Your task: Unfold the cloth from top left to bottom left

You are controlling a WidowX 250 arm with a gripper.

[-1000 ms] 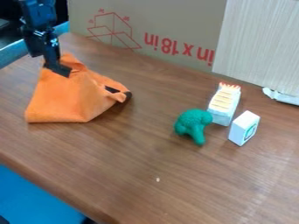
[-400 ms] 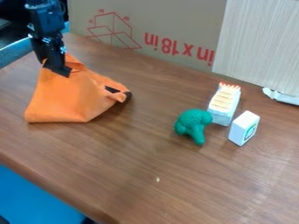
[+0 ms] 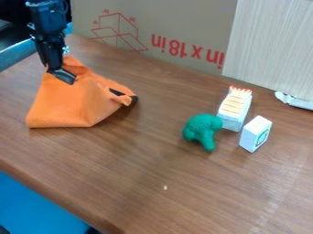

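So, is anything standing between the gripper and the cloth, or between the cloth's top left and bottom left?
Nothing visible is in the way. The gripper is at the top of the cloth; the green toy, yellow-topped block and white box stand to its right.

wood grain across the worktop [image 3: 156, 178], smooth with a soft sheen!
and there's matt, soft-looking cloth in the orange piece [image 3: 70, 103], brown cardboard behind [image 3: 183, 23], bumpy green broccoli [image 3: 202, 130], glossy black plastic-looking arm [image 3: 47, 18].

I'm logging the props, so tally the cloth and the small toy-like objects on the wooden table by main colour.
Orange: 1, the cloth
Green: 1, the knobbly toy
White: 2, the striped block and the smaller block
Total: 4
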